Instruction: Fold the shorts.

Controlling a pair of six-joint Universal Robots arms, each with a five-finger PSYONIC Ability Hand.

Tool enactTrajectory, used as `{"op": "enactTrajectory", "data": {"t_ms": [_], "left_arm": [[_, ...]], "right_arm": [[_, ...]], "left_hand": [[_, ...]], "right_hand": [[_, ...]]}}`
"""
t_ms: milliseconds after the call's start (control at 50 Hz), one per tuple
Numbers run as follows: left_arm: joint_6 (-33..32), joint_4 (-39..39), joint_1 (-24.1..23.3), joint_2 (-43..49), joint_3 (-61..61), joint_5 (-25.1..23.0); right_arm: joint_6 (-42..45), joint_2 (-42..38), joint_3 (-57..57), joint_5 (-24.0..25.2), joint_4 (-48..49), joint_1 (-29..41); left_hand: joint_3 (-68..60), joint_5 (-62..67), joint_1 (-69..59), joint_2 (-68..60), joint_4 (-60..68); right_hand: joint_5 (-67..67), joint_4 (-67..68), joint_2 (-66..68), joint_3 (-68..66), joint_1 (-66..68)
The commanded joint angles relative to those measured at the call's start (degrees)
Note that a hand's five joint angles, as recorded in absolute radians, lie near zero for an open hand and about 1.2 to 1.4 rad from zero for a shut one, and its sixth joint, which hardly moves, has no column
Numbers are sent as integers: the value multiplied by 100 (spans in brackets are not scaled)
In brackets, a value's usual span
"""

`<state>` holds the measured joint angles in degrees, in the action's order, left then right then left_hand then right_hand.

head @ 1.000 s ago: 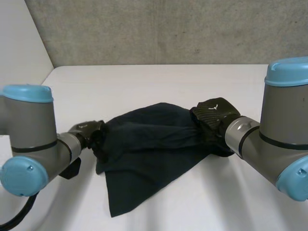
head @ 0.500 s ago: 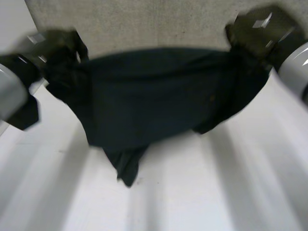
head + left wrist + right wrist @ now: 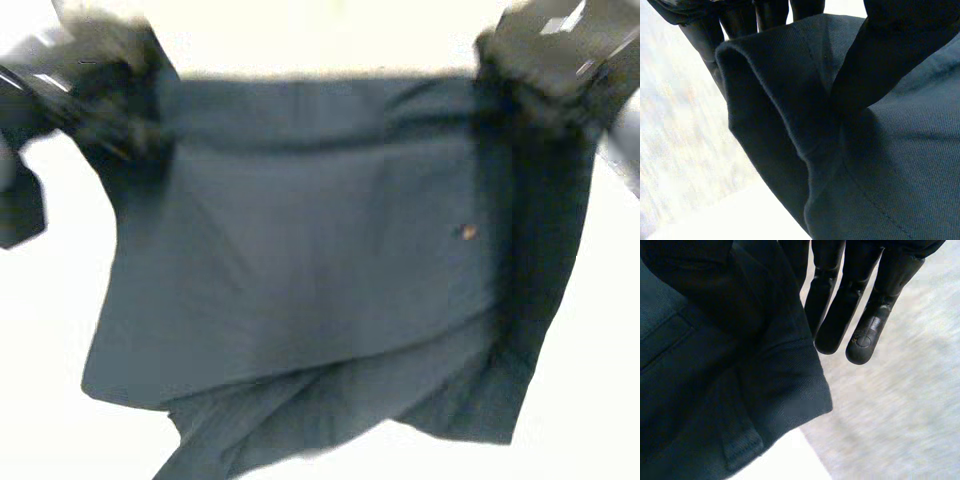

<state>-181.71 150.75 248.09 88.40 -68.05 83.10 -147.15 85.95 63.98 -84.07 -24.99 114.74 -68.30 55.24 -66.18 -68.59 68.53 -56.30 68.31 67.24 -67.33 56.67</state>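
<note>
The dark navy shorts [image 3: 300,260] hang spread between the 2 hands over the white bench [image 3: 40,420]. The left hand [image 3: 100,70] pinches 1 top corner between thumb and fingers, and the right hand [image 3: 545,60] pinches the other. The top edge is taut, the lower edge creased and uneven.

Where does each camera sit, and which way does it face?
Head view: between and behind the arms, facing the dark shorts spread between the left hand and the right hand.
Left wrist view: on that wrist, looking along the palm; its fingers and thumb pinch a top corner.
Right wrist view: likewise; its fingers and thumb pinch the other top corner.
Shared: every view shows the shorts.
</note>
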Motion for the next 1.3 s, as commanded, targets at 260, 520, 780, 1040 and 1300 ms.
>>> {"op": "enactTrajectory", "data": {"t_ms": [260, 520, 780, 1040, 1300], "left_arm": [[-198, 498, -15, 4581, 4289, 294], [-58, 2563, -112, 2308, 3031, 760], [-58, 2398, -103, 1329, -374, 558], [-233, 2169, -138, 2498, -2002, 444], [-286, 2054, -402, 2228, -1904, 444]], "right_arm": [[-86, -2891, -851, -574, 3408, 83], [-209, -1679, -879, -856, 5014, 347], [-262, -1230, 605, -400, 1308, 356], [-718, -2152, 1574, 497, 750, 242], [-2291, -2329, 1898, 603, 1496, -188]], "left_hand": [[-1169, 1476, -1382, -1141, 1147], [-1169, 1476, -1382, -1141, 1147], [-1169, 1476, -1382, -1141, 1147], [-1169, 1476, -1382, -1141, 1147], [2630, -2323, 2417, 2658, -2652]], "right_hand": [[-1370, 1169, 1276, -1267, 2333], [-1370, 1169, 1276, -1267, 2333], [-1370, 1169, 1276, -1267, 2333], [-1370, 1169, 1276, -1267, 2333], [-956, 754, 861, -853, 1918]]}}
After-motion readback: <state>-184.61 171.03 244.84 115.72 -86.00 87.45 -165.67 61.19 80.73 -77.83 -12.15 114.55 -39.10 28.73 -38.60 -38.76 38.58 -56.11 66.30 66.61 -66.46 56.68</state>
